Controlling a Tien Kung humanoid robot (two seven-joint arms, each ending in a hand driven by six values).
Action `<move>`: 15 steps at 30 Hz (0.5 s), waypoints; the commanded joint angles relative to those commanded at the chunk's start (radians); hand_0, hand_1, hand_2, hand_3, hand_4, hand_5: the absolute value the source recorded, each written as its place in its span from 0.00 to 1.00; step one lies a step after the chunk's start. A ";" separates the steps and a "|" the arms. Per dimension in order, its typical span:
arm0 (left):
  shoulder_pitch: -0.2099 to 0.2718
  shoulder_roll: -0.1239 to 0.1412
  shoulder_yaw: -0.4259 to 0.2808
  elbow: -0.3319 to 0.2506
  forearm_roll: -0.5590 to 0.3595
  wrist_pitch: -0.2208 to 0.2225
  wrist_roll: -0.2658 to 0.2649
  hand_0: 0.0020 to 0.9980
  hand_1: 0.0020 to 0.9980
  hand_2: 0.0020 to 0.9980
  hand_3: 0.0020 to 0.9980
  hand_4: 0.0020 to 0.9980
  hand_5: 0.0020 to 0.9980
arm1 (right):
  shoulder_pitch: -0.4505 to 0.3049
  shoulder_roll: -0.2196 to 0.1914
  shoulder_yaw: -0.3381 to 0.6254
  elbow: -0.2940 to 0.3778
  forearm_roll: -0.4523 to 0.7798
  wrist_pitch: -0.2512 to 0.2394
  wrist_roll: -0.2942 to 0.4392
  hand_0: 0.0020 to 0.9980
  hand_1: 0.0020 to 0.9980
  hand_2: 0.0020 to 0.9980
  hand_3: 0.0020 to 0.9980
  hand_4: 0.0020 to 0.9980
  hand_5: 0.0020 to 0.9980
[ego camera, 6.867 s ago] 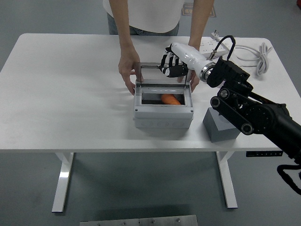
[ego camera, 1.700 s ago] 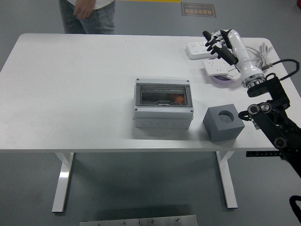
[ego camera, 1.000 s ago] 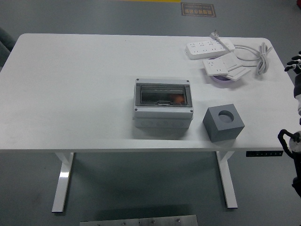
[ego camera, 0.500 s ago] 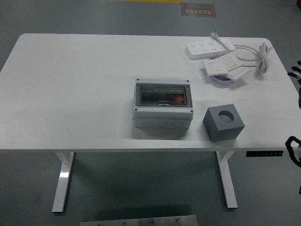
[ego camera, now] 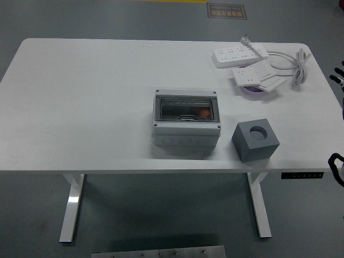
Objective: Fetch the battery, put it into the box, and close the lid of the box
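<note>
The grey box (ego camera: 186, 134) stands at the table's middle with its clear lid (ego camera: 185, 109) shut flat. The orange battery (ego camera: 203, 113) shows dimly through the lid, inside the box at its right. Only a few black fingertips of my right hand (ego camera: 338, 74) show at the picture's right edge, spread and holding nothing, far from the box. A bit of the right arm (ego camera: 337, 164) shows lower on that edge. My left hand is out of view. No person is in view.
A grey block with a round hole (ego camera: 255, 140) stands right of the box. Two white power strips (ego camera: 239, 52) (ego camera: 252, 73) with a coiled cable (ego camera: 298, 62) and a purple dish (ego camera: 252, 90) lie at the back right.
The lid went from open to shut, and the person who held the box has left. My right hand drew back from the box to the right edge.
</note>
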 joint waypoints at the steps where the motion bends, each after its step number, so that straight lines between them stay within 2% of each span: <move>1: 0.000 0.000 0.001 0.000 -0.001 0.000 0.000 0.63 0.70 0.57 0.54 0.50 0.00 | 0.001 -0.001 0.002 0.005 -0.007 -0.001 -0.003 0.55 0.58 0.63 0.66 0.81 0.63; 7: -0.011 -0.001 -0.005 0.001 0.010 -0.008 0.000 0.63 0.70 0.57 0.54 0.50 0.00 | 0.000 -0.005 0.012 0.035 -0.062 -0.011 -0.020 0.57 0.59 0.63 0.65 0.81 0.62; 15: -0.035 0.012 -0.019 0.001 0.038 -0.023 0.000 0.63 0.70 0.57 0.54 0.50 0.00 | -0.026 -0.004 0.050 0.067 -0.091 -0.020 -0.025 0.58 0.59 0.62 0.65 0.81 0.62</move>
